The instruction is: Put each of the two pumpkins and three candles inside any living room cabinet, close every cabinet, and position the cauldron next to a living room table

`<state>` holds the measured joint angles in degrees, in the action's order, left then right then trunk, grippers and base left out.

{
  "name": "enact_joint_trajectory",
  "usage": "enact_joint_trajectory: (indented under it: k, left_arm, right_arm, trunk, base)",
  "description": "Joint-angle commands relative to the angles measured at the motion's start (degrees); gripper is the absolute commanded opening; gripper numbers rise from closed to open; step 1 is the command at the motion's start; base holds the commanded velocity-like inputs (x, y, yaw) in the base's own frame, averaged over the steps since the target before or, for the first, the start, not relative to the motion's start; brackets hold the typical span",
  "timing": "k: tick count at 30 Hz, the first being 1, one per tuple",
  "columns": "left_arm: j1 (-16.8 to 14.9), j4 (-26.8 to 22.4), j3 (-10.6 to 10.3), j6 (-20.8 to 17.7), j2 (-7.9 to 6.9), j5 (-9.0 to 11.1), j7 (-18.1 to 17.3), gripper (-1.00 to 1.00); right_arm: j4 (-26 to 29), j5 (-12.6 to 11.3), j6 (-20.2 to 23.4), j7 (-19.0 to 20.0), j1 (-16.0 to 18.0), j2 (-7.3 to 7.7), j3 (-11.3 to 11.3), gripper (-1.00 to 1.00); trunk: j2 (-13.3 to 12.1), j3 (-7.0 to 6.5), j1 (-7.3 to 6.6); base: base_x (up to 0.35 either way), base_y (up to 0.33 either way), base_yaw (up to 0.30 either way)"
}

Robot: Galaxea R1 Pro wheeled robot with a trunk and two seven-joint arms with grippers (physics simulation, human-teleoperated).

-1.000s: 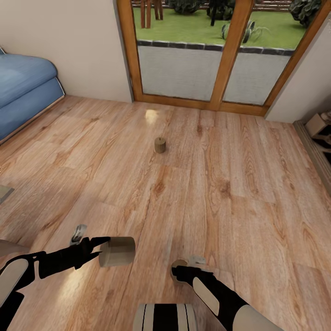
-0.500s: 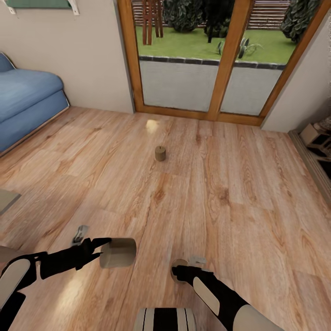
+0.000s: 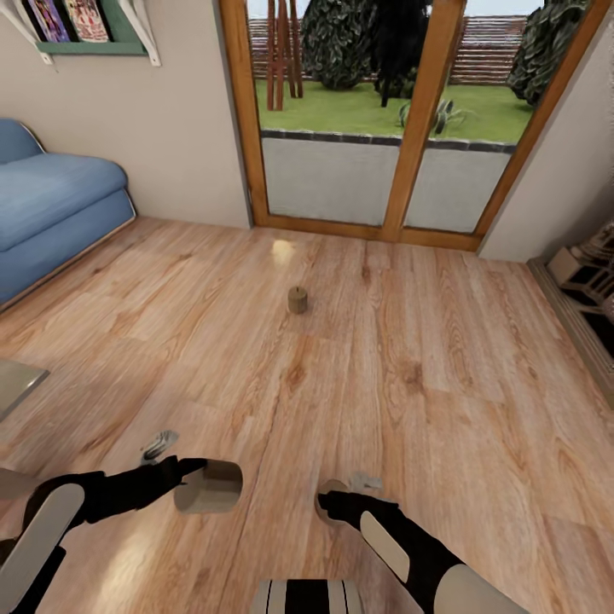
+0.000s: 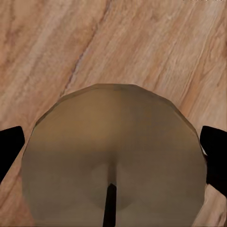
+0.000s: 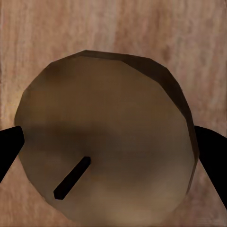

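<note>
Tan candles (image 3: 297,300), blue sofa (image 3: 51,200), orange-brown grained wood floor (image 3: 409,375)

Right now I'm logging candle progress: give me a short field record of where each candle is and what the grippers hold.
left gripper: shut on candle, held on its side above the floor
right gripper: shut on second candle
third candle: upright on the wood floor, near the glass doors
sofa: blue, far left
candles stowed: none visible
</note>
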<state>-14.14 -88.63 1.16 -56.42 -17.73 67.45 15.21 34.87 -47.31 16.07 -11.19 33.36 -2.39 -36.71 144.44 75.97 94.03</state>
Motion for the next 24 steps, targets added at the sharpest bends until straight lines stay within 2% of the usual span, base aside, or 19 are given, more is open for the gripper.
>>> enact_joint_trajectory:
  k: [1,2,3,7,8,10,12,14,16,21,24]
  left_arm:
    - [-0.1,0.0,0.0,-0.2,0.62,-0.8,0.6,-1.0]
    - [-0.1,0.0,0.0,-0.2,0.95,-1.5,0.6,-1.0]
    - [-0.1,0.0,0.0,-0.2,1.7,-3.1,0.6,-1.0]
    - [-0.4,-0.1,-0.2,-0.2,6.1,-9.4,2.9,-1.0]
    - [-0.4,-0.1,-0.3,-0.2,7.29,-10.5,3.8,-1.0]
    - [-0.5,-0.3,-0.7,-0.2,8.74,-11.6,5.3,-1.0]
    - [-0.5,-0.4,-1.0,-0.2,9.84,-12.3,7.3,-1.0]
    - [-0.6,-0.4,-1.3,-0.2,10.3,-12.6,8.6,-1.0]
    - [-0.6,-0.5,-1.4,-0.2,10.47,-12.7,9.3,-1.0]
    - [-0.7,-0.5,-1.4,-0.2,10.57,-12.8,9.7,-1.0]
    - [-0.8,-0.4,-1.4,-0.2,10.6,-12.8,9.8,-1.0]
  right_arm:
    - [0.2,-0.6,0.2,-0.5,0.0,0.07,-0.3,-1.0]
    - [0.3,-0.6,0.2,-0.4,0.0,0.07,-0.3,-1.0]
    - [0.3,-0.6,0.2,-0.3,0.0,0.1,-0.2,-1.0]
    - [0.6,-0.7,2.0,-0.1,0.0,0.16,-0.2,-1.0]
    - [0.6,-0.7,3.2,-0.1,0.0,0.17,-0.1,-1.0]
    - [0.7,-0.8,5.0,-0.1,0.0,0.18,0.1,-1.0]
    - [2.0,-0.7,6.6,-0.1,0.0,0.19,0.9,-1.0]
    - [5.0,-0.7,7.8,-0.1,0.0,0.22,2.2,-1.0]
    - [8.1,-0.7,10.0,-0.1,0.0,0.34,4.0,-1.0]
    - [10.3,-0.6,14.2,-0.1,0.0,0.4,8.8,-1.0]
    - [10.4,-0.6,14.8,-0.1,0.0,0.44,10.1,-1.0]
  trunk:
    - [0.0,-0.18,-0.03]
    - [0.0,-0.41,-0.06]
    - [0.0,-0.63,-0.08]
    - [-0.1,-1.51,-0.19]
    - [-0.1,-1.74,-0.21]
    - [-0.1,-2.18,-0.26]
    - [-0.1,-2.62,-0.32]
    - [-0.2,-3.07,-0.37]
    - [-0.2,-3.51,-0.42]
    - [-0.3,-4.62,-0.55]
    - [-0.3,-5.28,-0.63]
  base:
    - [0.0,0.0,0.0]
    - [0.0,0.0,0.0]
    - [0.0,0.0,0.0]
    - [0.0,0.0,0.0]
    - [0.0,0.0,0.0]
    - [0.0,0.0,0.0]
    - [0.0,0.0,0.0]
    - [0.0,0.0,0.0]
    - [0.0,0.0,0.0]
    - [0.0,0.0,0.0]
    - [0.0,0.0,-0.064]
